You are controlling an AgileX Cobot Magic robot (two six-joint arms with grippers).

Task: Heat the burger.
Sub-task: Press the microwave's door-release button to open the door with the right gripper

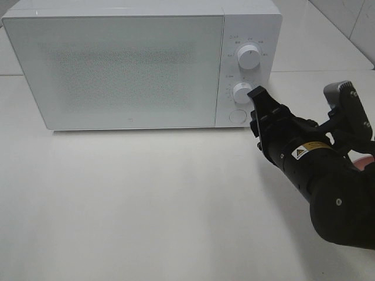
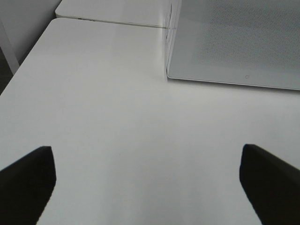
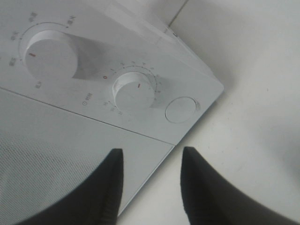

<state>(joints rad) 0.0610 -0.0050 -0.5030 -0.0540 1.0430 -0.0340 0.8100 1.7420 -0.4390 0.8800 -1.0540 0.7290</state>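
The right claw (image 3: 149,185) stands half-spread with nothing between its jaws. Just ahead of its tips lies the lower dial (image 3: 135,96) of the microwave (image 1: 258,23). The dial's axis points out of the front panel toward the claw, so a straight advance should seat the jaws around it. Contact cannot be confirmed. The left claw (image 2: 150,187) is spread wide and empty over the table (image 2: 117,117), well apart from the panel. The burger is not visible; it is presumably behind the shut door (image 1: 114,70).
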